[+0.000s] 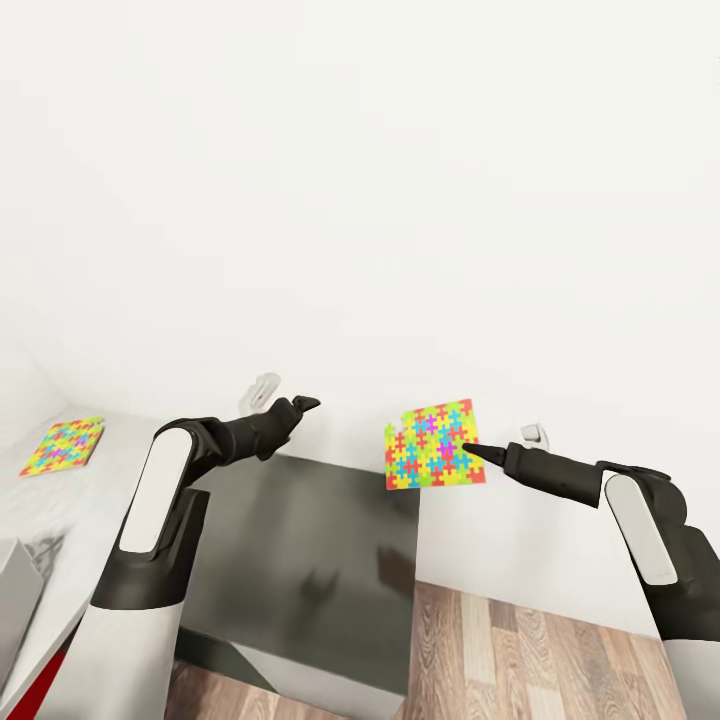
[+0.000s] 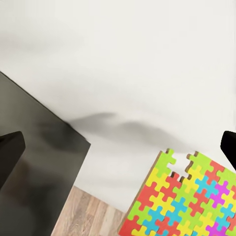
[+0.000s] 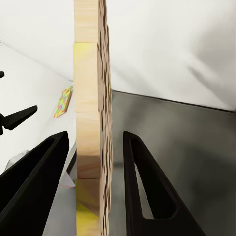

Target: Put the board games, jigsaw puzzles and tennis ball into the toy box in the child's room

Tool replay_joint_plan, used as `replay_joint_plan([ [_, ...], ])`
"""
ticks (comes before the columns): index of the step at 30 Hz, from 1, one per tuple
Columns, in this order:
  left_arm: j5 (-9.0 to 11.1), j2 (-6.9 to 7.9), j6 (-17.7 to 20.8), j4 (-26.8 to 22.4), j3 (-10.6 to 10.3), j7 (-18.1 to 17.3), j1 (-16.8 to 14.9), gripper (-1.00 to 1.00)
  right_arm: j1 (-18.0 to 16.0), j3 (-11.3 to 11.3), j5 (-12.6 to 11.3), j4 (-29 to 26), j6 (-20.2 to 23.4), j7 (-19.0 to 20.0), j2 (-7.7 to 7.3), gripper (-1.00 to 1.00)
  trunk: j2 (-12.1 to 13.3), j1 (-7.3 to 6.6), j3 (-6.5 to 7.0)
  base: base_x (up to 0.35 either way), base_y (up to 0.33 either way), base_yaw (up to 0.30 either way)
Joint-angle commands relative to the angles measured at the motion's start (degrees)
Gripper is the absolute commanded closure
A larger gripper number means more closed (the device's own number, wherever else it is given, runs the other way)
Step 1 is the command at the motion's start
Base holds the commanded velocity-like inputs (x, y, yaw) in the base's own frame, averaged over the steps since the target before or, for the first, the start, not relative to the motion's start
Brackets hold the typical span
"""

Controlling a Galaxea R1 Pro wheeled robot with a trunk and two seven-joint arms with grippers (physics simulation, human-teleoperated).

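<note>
Here the right gripper (image 1: 470, 452) holds one jigsaw puzzle (image 1: 433, 444) by its edge, up in the air in front of the white wall (image 1: 400, 200). Seen from the right wrist, the puzzle (image 3: 91, 118) stands edge-on between the two dark fingers (image 3: 142, 182), its pale wooden side facing the camera; whether the fingers press on it cannot be made out there, though they sit just beside it on either side. The held puzzle hangs above the far corner of the dark grey cabinet (image 1: 300, 560), with the wood-plank floor (image 1: 520, 650) starting well nearer.

The left gripper (image 1: 298, 404) hovers over the cabinet's far edge, near the wall, well apart from the held puzzle. Its fingers stand wide with nothing between them; from the left wrist, the finger (image 2: 10, 152) tips frame the cabinet (image 2: 34, 162) and the coloured puzzle (image 2: 184, 199).

A second jigsaw puzzle (image 1: 62, 445) lies flat on the pale surface (image 1: 60, 510) to the left of the cabinet, close to the wall. At the surface's near edge, beside the left arm, a corner of a light grey box (image 1: 15, 590) shows.
</note>
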Motion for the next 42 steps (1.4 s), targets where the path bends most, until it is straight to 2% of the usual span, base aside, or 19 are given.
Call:
replay_joint_plan([
  [1,0.52,-0.02,0.06,-0.05,0.03,0.60,-0.06,-1.00,-0.06,-0.07,0.35,0.00,0.26,0.44,0.00,1.00,-0.11,0.04,-0.02,0.000,0.000,0.000],
  [18,0.52,0.04,0.06,0.05,0.15,0.60,-0.05,-1.00,0.01,-0.09,0.32,-0.36,0.26,0.44,-0.18,1.00,-0.11,0.04,1.31,0.000,0.000,0.000],
  [42,0.44,0.05,0.12,-0.11,-0.25,0.67,0.09,-1.00,0.16,-0.10,0.29,-0.62,0.26,0.65,-0.30,1.00,-0.11,0.04,1.50,0.000,0.000,0.000],
])
